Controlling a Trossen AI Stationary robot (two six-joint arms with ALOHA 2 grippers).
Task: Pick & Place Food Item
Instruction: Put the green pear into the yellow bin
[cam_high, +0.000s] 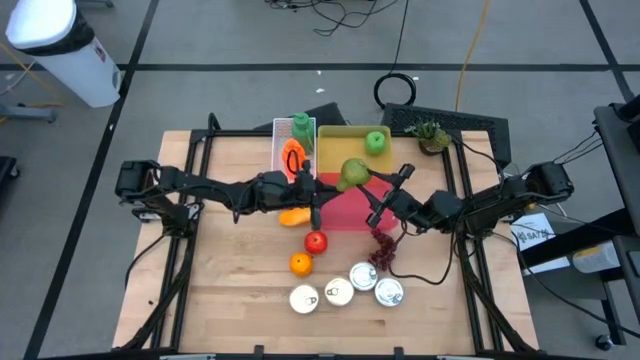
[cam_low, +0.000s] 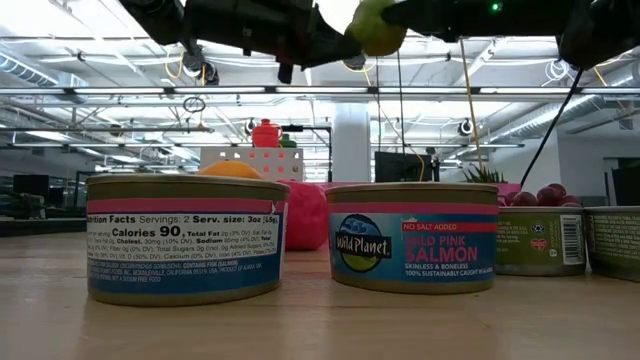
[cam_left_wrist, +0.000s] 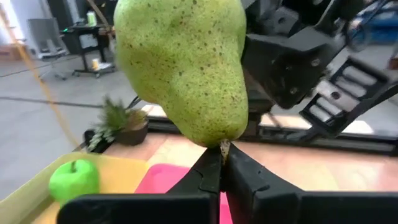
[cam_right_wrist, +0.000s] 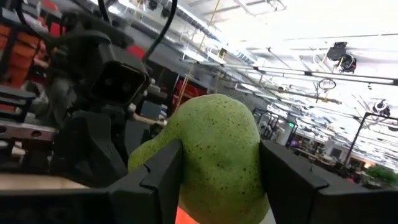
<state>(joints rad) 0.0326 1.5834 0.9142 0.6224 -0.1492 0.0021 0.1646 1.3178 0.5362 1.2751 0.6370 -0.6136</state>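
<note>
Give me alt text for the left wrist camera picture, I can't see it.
A speckled green pear fills the view, its stem pinched between the left gripper's shut dark fingers. The right gripper holds the pear from behind, and a green apple lies in a yellow tray below.

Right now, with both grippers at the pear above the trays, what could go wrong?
1. The left gripper is shut only on the stem of the pear. If the right gripper, clamped on the pear's body, lets go, the stem may slip or snap.
2. A dropped pear could fall toward the pink tray and roll to the tomato.
3. The two grippers are very close and might collide.
</note>
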